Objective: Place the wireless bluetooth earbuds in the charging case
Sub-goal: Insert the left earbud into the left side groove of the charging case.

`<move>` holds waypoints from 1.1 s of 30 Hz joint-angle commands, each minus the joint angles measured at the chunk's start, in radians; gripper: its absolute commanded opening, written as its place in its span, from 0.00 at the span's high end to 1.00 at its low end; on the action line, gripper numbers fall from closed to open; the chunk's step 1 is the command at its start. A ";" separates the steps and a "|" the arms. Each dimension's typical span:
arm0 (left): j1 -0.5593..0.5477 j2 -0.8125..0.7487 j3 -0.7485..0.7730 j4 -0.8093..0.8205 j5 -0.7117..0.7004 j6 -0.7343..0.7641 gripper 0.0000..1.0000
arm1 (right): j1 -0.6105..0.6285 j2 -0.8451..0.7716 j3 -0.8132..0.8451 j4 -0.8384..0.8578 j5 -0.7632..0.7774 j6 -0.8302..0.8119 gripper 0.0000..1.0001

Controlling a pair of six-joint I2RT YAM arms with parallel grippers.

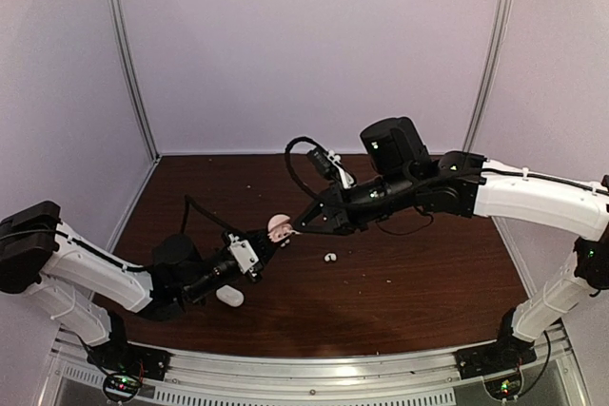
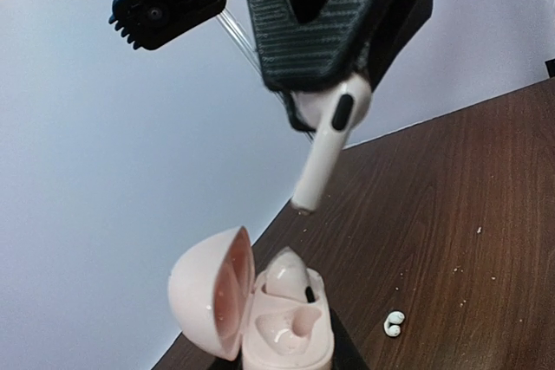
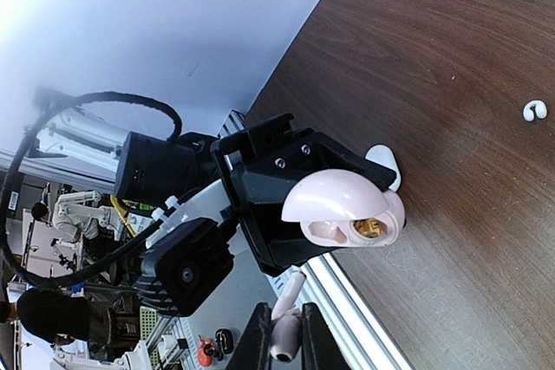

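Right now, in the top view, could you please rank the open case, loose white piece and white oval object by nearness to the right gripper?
1. Open case, just left of the right gripper.
2. Loose white piece, on the table.
3. White oval object, beside the left arm.

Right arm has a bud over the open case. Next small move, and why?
Probably ease the right gripper down a little, stem first, toward the case's opening. The earbud hangs stem-down just above the open case, which the left gripper holds up, and its tip is not yet inside.
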 commanded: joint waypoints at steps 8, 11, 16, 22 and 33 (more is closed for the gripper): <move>-0.013 0.054 0.033 0.132 -0.041 0.033 1.00 | -0.007 0.038 0.018 -0.035 0.064 -0.010 0.89; -0.013 0.062 0.026 0.152 -0.039 0.031 1.00 | -0.008 0.042 0.013 -0.018 0.063 0.000 0.89; -0.013 0.071 0.023 0.166 -0.036 0.037 1.00 | -0.011 0.048 0.006 0.008 0.052 0.016 0.90; -0.018 0.075 0.016 0.169 -0.039 0.042 1.00 | -0.014 0.064 0.012 0.028 0.027 0.026 0.91; -0.023 0.095 0.023 0.172 -0.044 0.062 1.00 | -0.016 0.066 0.016 0.041 0.025 0.027 0.91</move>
